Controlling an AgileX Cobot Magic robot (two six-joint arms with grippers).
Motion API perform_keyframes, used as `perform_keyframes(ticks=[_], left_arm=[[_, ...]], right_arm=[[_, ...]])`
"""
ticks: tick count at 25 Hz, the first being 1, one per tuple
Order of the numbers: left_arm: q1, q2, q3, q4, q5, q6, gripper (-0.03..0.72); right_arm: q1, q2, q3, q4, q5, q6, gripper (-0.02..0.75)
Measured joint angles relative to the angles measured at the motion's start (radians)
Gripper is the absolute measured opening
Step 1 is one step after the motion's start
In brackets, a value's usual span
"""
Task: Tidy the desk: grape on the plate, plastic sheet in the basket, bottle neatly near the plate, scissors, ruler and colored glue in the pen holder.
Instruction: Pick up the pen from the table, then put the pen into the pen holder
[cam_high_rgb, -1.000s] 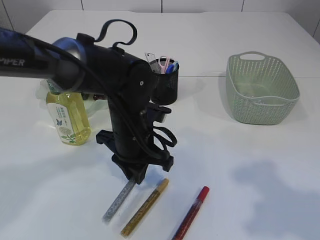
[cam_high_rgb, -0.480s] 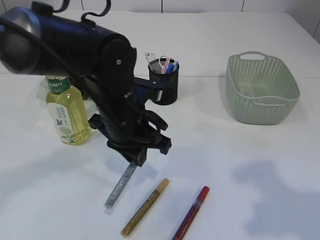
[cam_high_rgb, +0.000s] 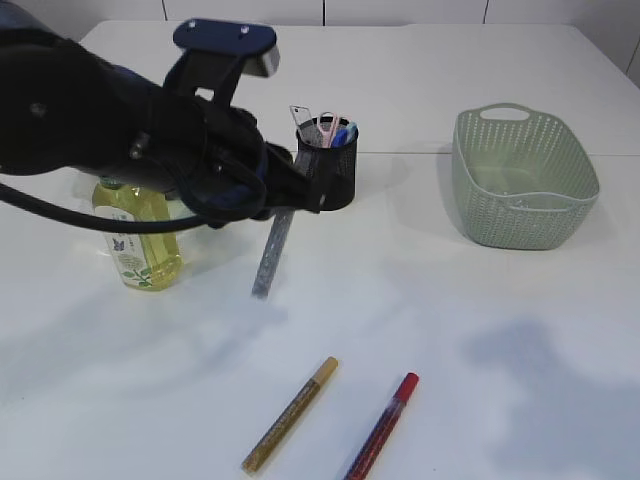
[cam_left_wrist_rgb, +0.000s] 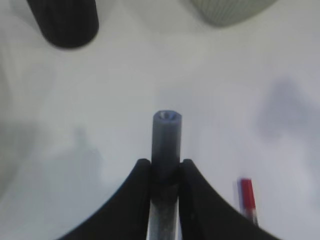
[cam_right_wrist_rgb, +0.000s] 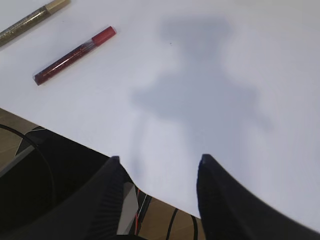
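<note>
Silver glue stick (cam_high_rgb: 272, 255) clamped in the left tool (cam_left_wrist_rgb: 165, 172), lifted clear of the tabletop (cam_high_rgb: 480, 310) and hanging at a slant, lower end toward the camera, upper end near the pen holder (cam_high_rgb: 329, 165). Seen from the left wrist view: stick squeezed between both fingers (cam_left_wrist_rgb: 135, 195), its capped end jutting forward past the tips.

Judged as the step in hand: carrying the silver stick to the holder. Best done by raising it above the rim, turning it closer to upright, centring it over a gap among the scissors (cam_high_rgb: 327, 126) and ruler (cam_high_rgb: 303, 120) already standing there, then lowering before release. Risk, as judged: a slanted entry catching the rim or tipping the light mesh holder.

Left arm stretched in from the left of the exterior view, wrist rolled over beside the bottle (cam_high_rgb: 135, 235), tool pointed toward the holder.

Gold stick (cam_high_rgb: 290, 415) and red stick (cam_high_rgb: 381, 426) lying near each other on the front of the tabletop, not yet collected. Basket (cam_high_rgb: 525, 180) well apart on the right.

Right tool (cam_right_wrist_rgb: 157, 172) parked high over the near edge, fingers spread, gripping nothing.
</note>
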Motion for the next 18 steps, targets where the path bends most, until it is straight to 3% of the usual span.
perform_keyframes(ticks=[6,18], left_arm=[[0.01,-0.018,0.004,0.06,-0.282,0.0,0.124],[0.138,0.106,-0.005,0.069,-0.786,0.0,0.124]], right_arm=[[0.0,0.0,0.0,0.0,-0.002,0.0,0.384],[0.0,0.0,0.0,-0.018,-0.004,0.0,0.382]])
